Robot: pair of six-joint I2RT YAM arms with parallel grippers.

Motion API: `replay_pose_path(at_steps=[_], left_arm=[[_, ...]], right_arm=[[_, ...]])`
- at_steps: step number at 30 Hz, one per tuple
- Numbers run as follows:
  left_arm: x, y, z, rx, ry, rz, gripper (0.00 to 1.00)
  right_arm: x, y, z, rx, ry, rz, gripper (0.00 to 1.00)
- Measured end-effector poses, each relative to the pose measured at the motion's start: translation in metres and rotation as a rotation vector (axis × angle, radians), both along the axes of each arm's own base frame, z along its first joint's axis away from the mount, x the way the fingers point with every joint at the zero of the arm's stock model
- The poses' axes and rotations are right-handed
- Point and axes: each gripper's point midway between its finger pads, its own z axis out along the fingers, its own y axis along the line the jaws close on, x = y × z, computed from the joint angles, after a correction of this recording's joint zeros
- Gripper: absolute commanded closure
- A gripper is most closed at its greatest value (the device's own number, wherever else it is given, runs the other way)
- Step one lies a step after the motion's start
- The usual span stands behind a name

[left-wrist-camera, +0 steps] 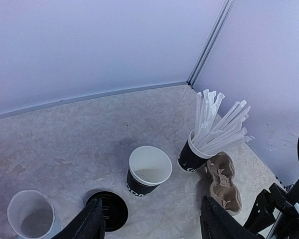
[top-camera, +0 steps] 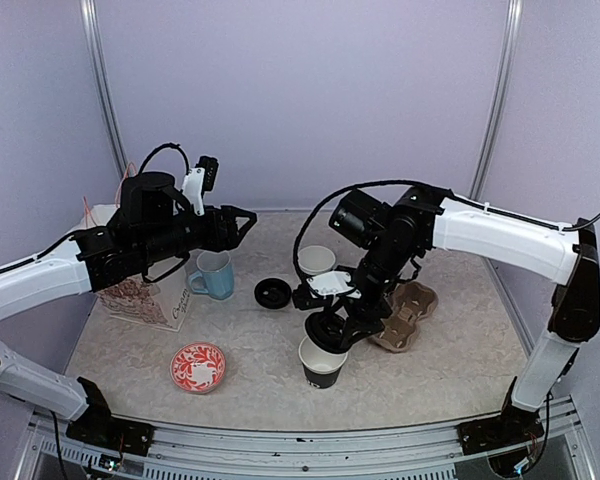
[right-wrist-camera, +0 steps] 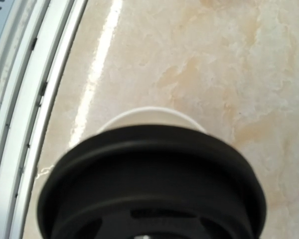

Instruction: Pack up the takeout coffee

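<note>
Right gripper (top-camera: 330, 322) pinching lid (right-wrist-camera: 154, 184), lid over cup (top-camera: 321, 372) rim, contact unclear, cup upright at 6 o'clock on table (top-camera: 252, 345), carrier (top-camera: 405, 315) at cup's 2 o'clock, left gripper (top-camera: 246, 224) spread, empty, aloft at 10 o'clock.

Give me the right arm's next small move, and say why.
Probably lower the lid straight down onto the cup. The right gripper holds it just above the open cup, whose white rim shows past the lid's edge in the wrist view, so it isn't seated yet.
</note>
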Motion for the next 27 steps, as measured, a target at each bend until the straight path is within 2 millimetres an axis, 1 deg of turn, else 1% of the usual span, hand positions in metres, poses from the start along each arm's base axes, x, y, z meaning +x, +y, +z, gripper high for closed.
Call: replay_pose_path(at_steps=[5,13,27], left_arm=[[0.0,0.0,-0.001,-0.001,0.002,0.0,0.36],[-0.001,0.0,0.001,-0.007,-0.005,0.0,0.36],[-0.001,0.0,-0.003,-0.005,-0.001,-0.004,0.36]], right_arm=[[-0.004,0.004,-0.003,-0.022,-0.002,0.018,0.34],[-0.007,0.006,-0.021,-0.079,0.007,0.029,0.34],[-0.006,0.008,-0.033,-0.118,-0.002,0.03,0.34]])
